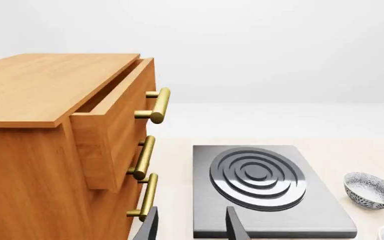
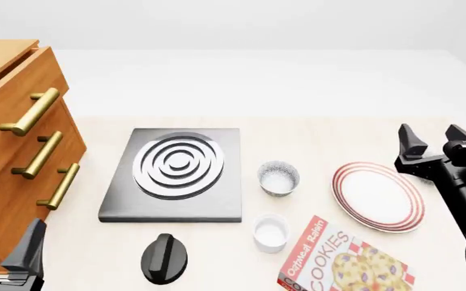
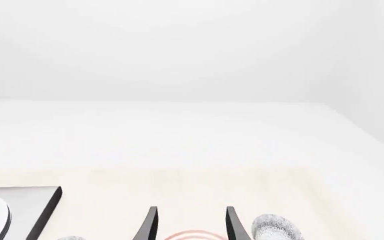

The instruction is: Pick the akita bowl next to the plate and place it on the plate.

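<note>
The plate (image 2: 377,196), white with red rings, lies at the right of the table. One speckled akita bowl (image 3: 277,227) sits close beside the plate's rim (image 3: 192,235) in the right wrist view; in the front view my right arm hides that spot. A second, similar bowl (image 2: 278,177) stands left of the plate, toward the stove, and also shows in the left wrist view (image 1: 371,189). My right gripper (image 2: 435,140) hovers open and empty above the plate's far right edge. My left gripper (image 2: 5,241) is open and empty at the near left, by the cabinet.
A grey stove plate (image 2: 176,173) with a ringed burner lies centre-left, a black knob (image 2: 164,257) in front of it. A plain white cup (image 2: 270,232) and a cookie box (image 2: 342,260) sit near the front. A wooden drawer cabinet (image 2: 14,139) fills the left, top drawer ajar.
</note>
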Controlling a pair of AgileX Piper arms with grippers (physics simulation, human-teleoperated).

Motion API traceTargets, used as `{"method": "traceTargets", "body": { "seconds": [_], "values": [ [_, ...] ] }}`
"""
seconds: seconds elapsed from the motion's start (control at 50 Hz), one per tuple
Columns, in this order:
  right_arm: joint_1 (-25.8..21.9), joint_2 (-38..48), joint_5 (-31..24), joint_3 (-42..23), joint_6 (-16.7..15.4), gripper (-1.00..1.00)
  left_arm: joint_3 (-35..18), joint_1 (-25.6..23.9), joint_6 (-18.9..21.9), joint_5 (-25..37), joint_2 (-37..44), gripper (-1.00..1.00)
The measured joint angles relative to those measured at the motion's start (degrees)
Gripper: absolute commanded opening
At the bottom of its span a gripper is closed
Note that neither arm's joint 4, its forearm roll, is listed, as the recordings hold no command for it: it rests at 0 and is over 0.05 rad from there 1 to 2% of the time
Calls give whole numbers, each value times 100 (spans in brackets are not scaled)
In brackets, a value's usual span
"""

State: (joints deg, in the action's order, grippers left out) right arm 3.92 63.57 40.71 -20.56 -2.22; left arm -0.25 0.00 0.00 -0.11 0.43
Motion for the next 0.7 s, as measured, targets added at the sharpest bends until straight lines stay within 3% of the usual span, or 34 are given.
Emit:
{"method": "traceTargets", "body": {
  "seconds": [0.7],
  "values": [
    [318,851,288,-446,-34,100,0,0,0,0,0,100]
  ]
}}
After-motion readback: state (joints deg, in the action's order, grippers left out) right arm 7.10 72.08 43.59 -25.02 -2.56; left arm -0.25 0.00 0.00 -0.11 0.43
